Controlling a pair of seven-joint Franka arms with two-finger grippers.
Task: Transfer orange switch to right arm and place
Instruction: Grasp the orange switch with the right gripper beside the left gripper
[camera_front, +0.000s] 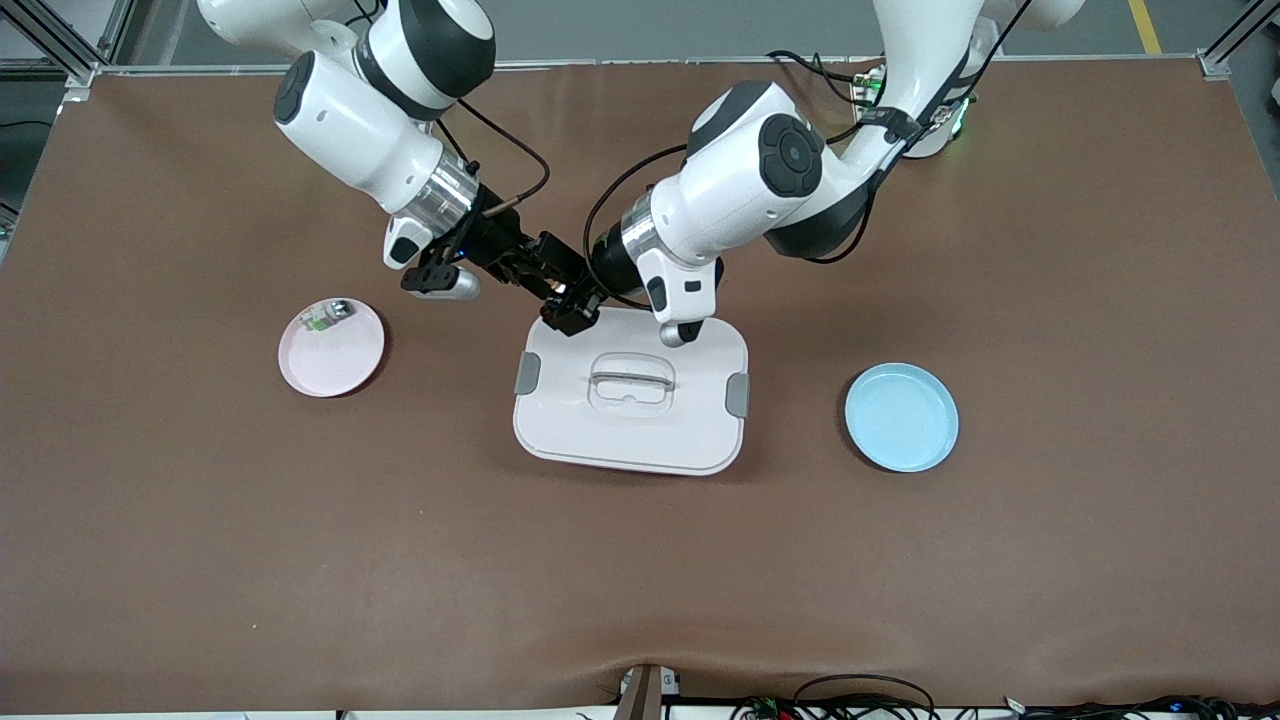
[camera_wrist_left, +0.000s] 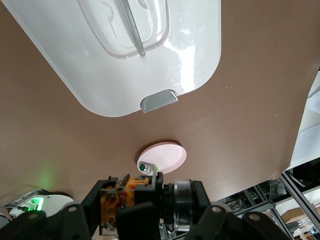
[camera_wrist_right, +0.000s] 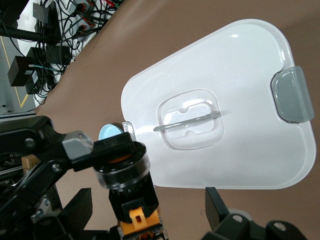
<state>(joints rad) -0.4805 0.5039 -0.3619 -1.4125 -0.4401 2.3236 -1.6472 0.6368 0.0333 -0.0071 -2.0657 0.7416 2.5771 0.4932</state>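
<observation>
The orange switch (camera_front: 561, 292) is held in the air over the corner of the white lid (camera_front: 630, 440) nearest the arms' bases. My left gripper (camera_front: 573, 312) is shut on its black head end with the clear ring. In the left wrist view the switch (camera_wrist_left: 117, 200) lies across the left gripper (camera_wrist_left: 145, 212). My right gripper (camera_front: 547, 268) is open. In the right wrist view its fingers (camera_wrist_right: 82, 207) stand wide apart on either side of the switch's orange end (camera_wrist_right: 142, 220), not touching it; the right gripper (camera_wrist_right: 149, 205) straddles it.
A pink plate (camera_front: 335, 365) lies toward the right arm's end with a small white-and-green part (camera_front: 322, 318) in it; it also shows in the left wrist view (camera_wrist_left: 170, 155). A blue plate (camera_front: 901, 417) lies toward the left arm's end. The lid has grey side clips (camera_front: 738, 394).
</observation>
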